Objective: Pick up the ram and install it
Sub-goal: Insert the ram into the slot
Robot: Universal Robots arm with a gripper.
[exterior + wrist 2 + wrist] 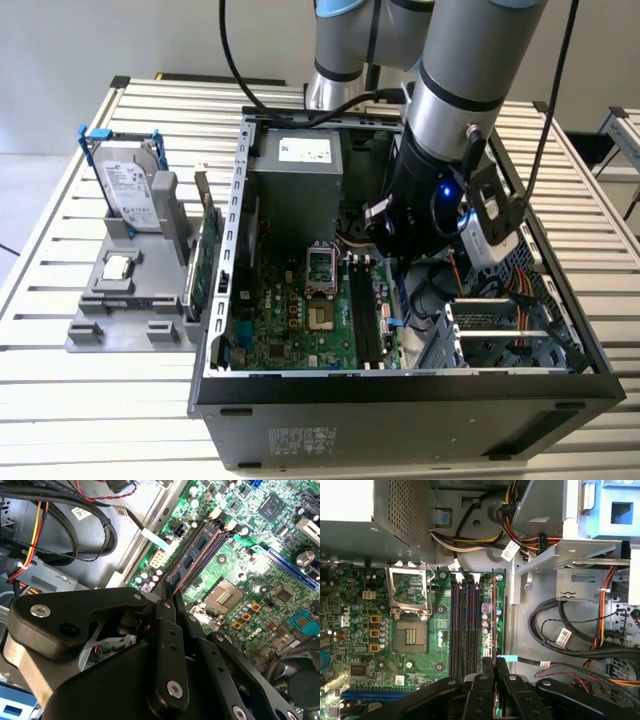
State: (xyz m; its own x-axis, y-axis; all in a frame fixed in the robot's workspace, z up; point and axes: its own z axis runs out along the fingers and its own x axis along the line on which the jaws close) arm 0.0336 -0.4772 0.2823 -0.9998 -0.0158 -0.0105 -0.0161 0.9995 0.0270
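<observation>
My claw is pinching the ram narrowly over its motherboard slot inside the open computer case. The exterior view alone is showing a hard drive standing in the grey tray.

hard drive upright in grey holder | CPU chip | open computer case

A lab: slatted metal workbench, opened PC case.

White labels on hard drive, power supply, cable tags; print illegible
</observation>
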